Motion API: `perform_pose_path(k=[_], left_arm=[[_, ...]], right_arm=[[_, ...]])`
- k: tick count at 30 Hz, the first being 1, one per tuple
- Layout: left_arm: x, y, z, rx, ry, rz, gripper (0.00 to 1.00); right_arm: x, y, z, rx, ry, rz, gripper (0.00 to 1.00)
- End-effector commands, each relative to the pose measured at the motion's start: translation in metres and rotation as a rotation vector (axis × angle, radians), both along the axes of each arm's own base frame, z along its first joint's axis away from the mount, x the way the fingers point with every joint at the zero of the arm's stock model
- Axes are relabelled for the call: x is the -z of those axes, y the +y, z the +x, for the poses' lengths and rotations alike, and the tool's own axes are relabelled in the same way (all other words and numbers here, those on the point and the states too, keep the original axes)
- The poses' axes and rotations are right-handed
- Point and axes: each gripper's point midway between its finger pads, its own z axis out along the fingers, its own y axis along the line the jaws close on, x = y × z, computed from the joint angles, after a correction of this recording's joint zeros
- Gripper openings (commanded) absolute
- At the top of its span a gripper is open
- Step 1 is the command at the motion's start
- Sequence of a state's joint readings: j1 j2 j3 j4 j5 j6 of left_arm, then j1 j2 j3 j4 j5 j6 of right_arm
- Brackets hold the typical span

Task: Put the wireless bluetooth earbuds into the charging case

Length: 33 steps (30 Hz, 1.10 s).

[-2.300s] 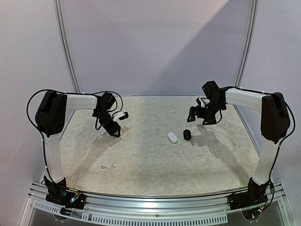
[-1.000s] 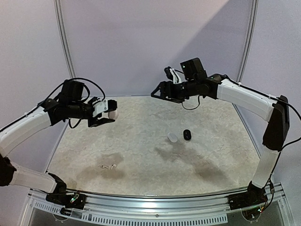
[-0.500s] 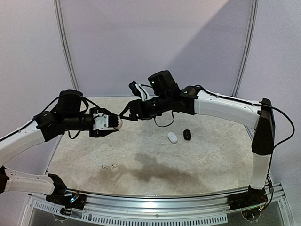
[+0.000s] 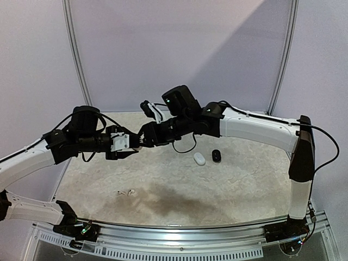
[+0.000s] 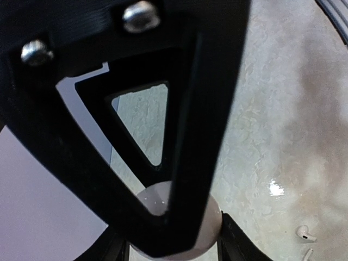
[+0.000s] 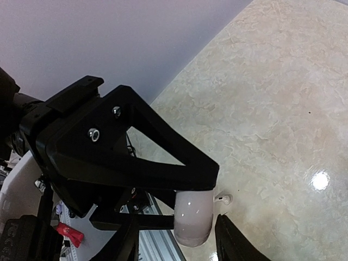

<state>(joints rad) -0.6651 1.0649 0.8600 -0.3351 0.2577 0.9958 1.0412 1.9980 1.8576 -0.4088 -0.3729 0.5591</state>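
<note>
My left gripper (image 4: 136, 143) is shut on a pale charging case (image 5: 209, 225), held in the air above the table's left-centre. In the top view the case is almost hidden where the two grippers meet. My right gripper (image 4: 144, 136) has come up against it from the right. In the right wrist view its two fingers straddle the case (image 6: 193, 217): the right finger is close to it and a gap shows on the left. The left gripper's triangular finger (image 6: 136, 147) lies over the case's top. Two white earbuds (image 4: 130, 191) lie on the table below; one earbud (image 6: 223, 199) shows beside the case, another earbud (image 5: 303, 232) at the lower right.
A white pebble-shaped case (image 4: 199, 159) and a black case (image 4: 216, 156) lie side by side on the table right of centre. The marbled tabletop (image 4: 244, 185) ends at a metal rail (image 4: 179, 231) at the near edge. Both arms stretch out over the table.
The right arm has swung left across the table to the left gripper, and its jaws have narrowed around the held case. The left gripper has risen well above the table, still holding the case.
</note>
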Motion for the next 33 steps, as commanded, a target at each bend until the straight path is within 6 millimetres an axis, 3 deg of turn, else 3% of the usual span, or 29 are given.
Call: perform_pose_path(k=[1,6,12,14,17,18,19,20,25,28,33], left_arm=[[-0.003,-0.008,-0.002,0.011,-0.005,-0.028,0.0],[-0.009,-0.012,-0.001,0.013,-0.008,-0.05,0.0],[-0.009,-0.011,-0.005,0.015,0.002,-0.052,0.0],[-0.012,-0.011,-0.007,0.007,0.027,-0.075,0.02],[-0.018,-0.011,-0.023,0.022,0.139,-0.146,0.66],[-0.022,-0.011,-0.031,0.037,0.194,-0.183,0.79],[-0.026,-0.01,-0.04,0.052,0.252,-0.22,0.85],[-0.032,-0.008,-0.048,0.058,0.313,-0.268,0.89],[-0.067,0.006,-0.078,0.106,0.502,-0.496,0.93],[-0.082,0.009,-0.085,0.116,0.533,-0.595,0.93],[-0.107,0.006,-0.085,0.141,0.662,-0.776,0.79]], right_arm=[[0.007,-0.002,-0.002,0.013,-0.002,-0.028,0.44],[0.021,0.005,0.001,0.011,0.023,-0.056,0.32],[0.022,0.006,0.002,0.002,0.005,-0.055,0.02],[0.021,0.004,0.002,0.0,-0.009,-0.053,0.0],[0.013,-0.003,-0.001,-0.027,-0.076,-0.033,0.0],[0.006,-0.005,-0.003,-0.04,-0.109,-0.016,0.0],[0.002,-0.008,-0.006,-0.063,-0.149,-0.004,0.0],[-0.014,-0.012,-0.01,-0.087,-0.196,0.033,0.0],[-0.068,-0.033,-0.045,-0.271,-0.496,0.234,0.0],[-0.102,-0.039,-0.061,-0.343,-0.651,0.362,0.0],[-0.127,-0.028,-0.065,-0.396,-0.712,0.443,0.0]])
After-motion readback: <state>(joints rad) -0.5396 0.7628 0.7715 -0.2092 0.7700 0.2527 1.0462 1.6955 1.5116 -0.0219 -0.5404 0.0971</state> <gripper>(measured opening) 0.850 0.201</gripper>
